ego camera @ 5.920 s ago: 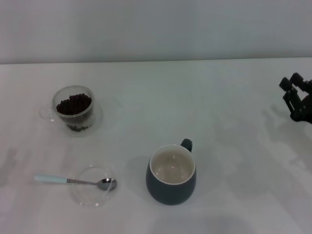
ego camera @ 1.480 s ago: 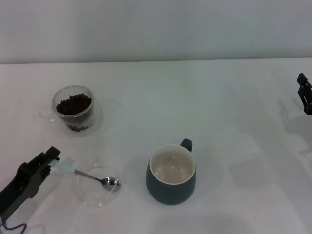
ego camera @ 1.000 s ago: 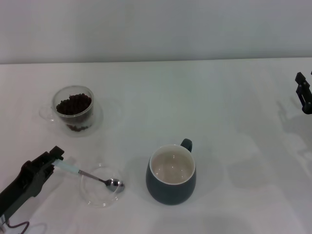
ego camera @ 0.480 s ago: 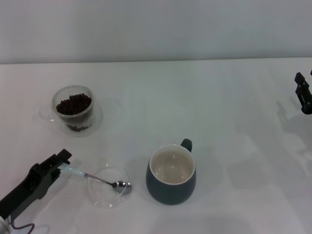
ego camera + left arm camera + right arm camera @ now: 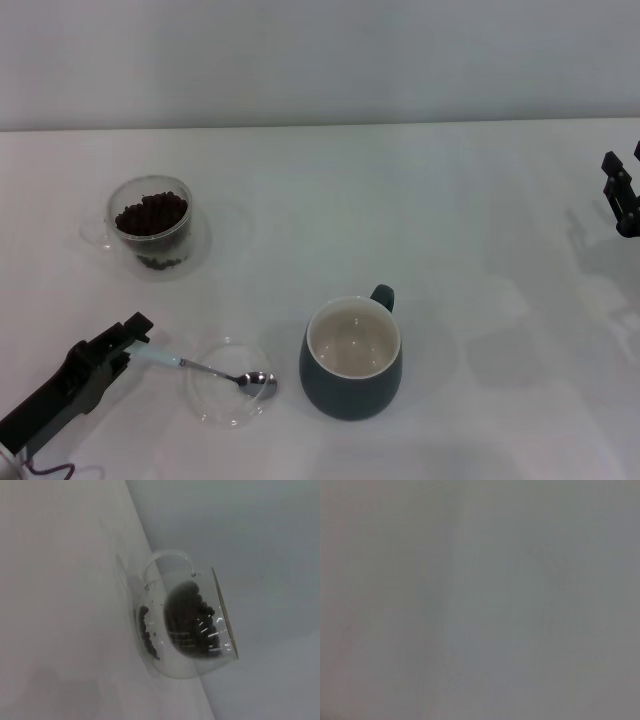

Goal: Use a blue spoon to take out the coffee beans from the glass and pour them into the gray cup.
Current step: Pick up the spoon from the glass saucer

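The left gripper (image 5: 133,335) sits low at the near left, jaws part open. The right gripper (image 5: 622,195) hangs parked far right.

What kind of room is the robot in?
Probably a robot test bench rather than a kitchen: a plain white table against a bare wall, holding only a glass of coffee beans, a gray cup, a clear dish and a blue spoon.

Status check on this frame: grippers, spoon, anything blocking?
Left gripper part open at spoon handle, bowl in dish. Right gripper parked at table's right edge. Beans in glass; nothing blocking.
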Motion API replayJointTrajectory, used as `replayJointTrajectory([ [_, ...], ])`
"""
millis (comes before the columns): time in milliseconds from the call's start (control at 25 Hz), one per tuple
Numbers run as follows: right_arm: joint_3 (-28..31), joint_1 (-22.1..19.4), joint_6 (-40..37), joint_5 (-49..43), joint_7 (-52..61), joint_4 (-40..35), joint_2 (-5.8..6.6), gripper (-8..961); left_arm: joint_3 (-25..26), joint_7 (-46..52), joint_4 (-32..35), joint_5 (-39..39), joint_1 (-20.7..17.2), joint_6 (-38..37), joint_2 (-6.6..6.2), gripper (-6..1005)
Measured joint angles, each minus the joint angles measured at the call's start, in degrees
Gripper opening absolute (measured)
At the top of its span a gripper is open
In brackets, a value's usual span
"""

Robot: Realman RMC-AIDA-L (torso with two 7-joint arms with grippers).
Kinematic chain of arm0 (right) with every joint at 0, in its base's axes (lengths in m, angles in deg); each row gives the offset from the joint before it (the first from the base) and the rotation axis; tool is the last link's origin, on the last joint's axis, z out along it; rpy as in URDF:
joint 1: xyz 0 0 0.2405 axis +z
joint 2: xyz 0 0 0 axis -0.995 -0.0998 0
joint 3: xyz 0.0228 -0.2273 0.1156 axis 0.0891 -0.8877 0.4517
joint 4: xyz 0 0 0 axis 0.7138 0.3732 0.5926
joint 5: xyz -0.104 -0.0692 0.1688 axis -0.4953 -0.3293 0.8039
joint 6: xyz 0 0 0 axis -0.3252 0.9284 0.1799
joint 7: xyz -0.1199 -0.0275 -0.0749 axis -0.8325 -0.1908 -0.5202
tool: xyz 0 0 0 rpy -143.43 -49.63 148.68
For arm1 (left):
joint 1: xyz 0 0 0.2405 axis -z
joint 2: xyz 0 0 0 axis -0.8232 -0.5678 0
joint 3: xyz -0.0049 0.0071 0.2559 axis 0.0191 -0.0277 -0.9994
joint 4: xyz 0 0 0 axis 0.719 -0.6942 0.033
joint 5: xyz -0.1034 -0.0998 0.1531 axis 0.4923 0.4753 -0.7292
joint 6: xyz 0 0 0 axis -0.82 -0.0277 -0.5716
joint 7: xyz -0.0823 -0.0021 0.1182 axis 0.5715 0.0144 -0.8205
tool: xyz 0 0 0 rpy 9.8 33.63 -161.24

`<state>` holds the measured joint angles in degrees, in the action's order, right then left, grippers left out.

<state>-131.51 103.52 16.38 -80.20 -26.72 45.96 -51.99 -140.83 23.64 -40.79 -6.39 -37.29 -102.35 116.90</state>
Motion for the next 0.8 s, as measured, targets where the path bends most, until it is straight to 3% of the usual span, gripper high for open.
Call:
replayJointTrajectory([
  [560, -0.1, 0.0, -0.3, -0.1, 0.0, 0.0, 0.0, 386, 0.0, 0.2, 0.0, -0.1, -0.1, 0.1, 0.09, 146],
  [800, -0.1, -0.1, -0.3, -0.1, 0.0, 0.0, 0.0, 386, 0.2, -0.1, 0.7, 0.2, -0.6, -0.8, 0.13, 142],
])
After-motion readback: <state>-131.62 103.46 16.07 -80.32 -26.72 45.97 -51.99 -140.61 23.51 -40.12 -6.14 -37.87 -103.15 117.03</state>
